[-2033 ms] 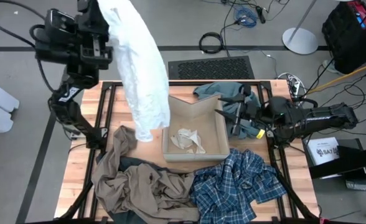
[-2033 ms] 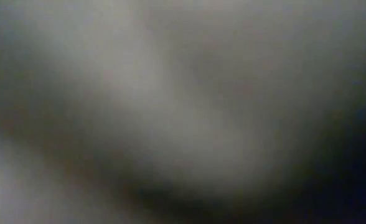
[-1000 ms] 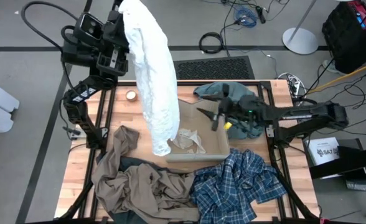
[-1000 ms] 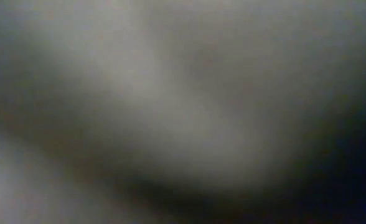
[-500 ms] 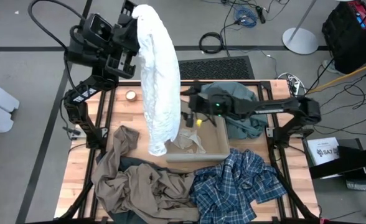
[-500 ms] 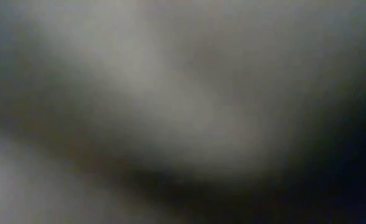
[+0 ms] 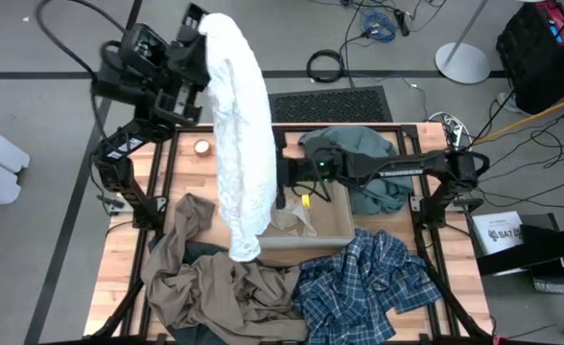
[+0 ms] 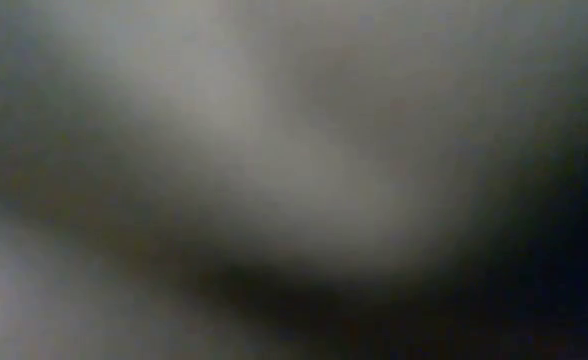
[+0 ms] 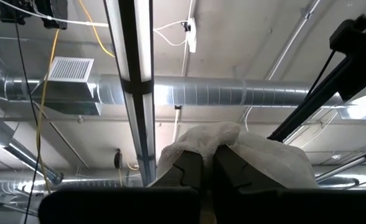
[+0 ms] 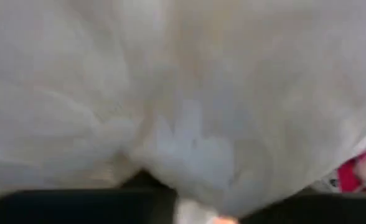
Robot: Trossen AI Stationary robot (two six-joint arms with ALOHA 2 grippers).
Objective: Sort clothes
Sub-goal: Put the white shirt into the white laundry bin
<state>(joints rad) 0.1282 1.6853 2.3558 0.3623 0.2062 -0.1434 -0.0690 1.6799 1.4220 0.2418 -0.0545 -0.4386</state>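
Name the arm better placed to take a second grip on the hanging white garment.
Right. The right gripper already sits against the white garment mid-length; the left gripper is shut on its top, holding it up.

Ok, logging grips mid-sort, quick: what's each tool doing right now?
Left tool: shut on the white garment, holding it aloft.
Right tool: at the white garment; partly open; whether it is closing cannot be told.

Grey concrete floor point(image 7: 33, 268), black ribbed floor mat point(image 7: 326, 103), loose cables point(image 7: 383, 21); overhead silver ventilation duct point(image 9: 233, 96), fluorescent light strip point(image 9: 135, 68).

White garment point(image 7: 241, 144) crinkled matt cloth; table point(image 7: 200, 177) pale wood planks; box point(image 7: 325, 225) matt cardboard.
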